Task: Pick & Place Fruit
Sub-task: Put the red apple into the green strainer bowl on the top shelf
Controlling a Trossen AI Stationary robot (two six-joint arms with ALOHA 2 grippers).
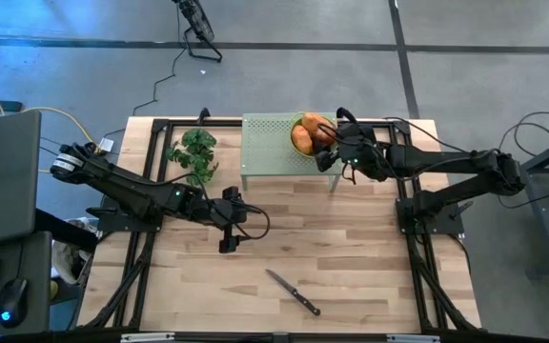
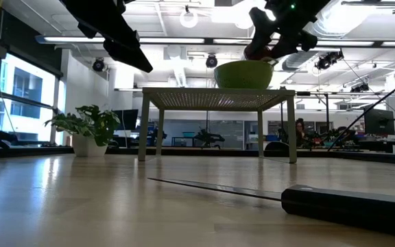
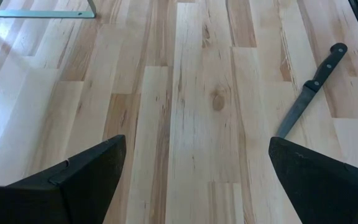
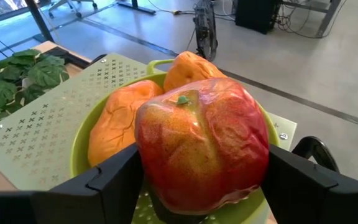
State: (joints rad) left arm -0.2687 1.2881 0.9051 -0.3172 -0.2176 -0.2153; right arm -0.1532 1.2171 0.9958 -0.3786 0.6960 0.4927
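Red apple (image 4: 202, 146) between right gripper (image 4: 197, 180) fingers, over green bowl (image 4: 82, 149); grip uncertain. You open wide, lift straight. Left gripper (image 3: 194, 180) wide open, empty, table six o'clock.

Colour and pattern findings:

- Apple (image 4: 202, 146): red, mottled with yellow-green speckling around a green stem spot.
- Two orange fruit pieces (image 4: 115, 123): uniform orange with faint darker creases.
- Bowl (image 4: 79, 149): lime green, plain.
- Small raised table (image 1: 267, 145): pale green top, perforated in a regular pattern of small crosses; grey-white legs.
- Leafy bunch (image 1: 194, 152): dark green leaves.
- Knife (image 3: 309, 90): black handle, grey steel blade.
- Tabletop (image 3: 191, 112): light butcher-block wood in lengthwise strips, pale cream to tan, with brown grain streaks and one darker knot.
- Right gripper (image 4: 202, 186) and left gripper (image 3: 191, 180): fingers matt black.
- Arm frames: black.
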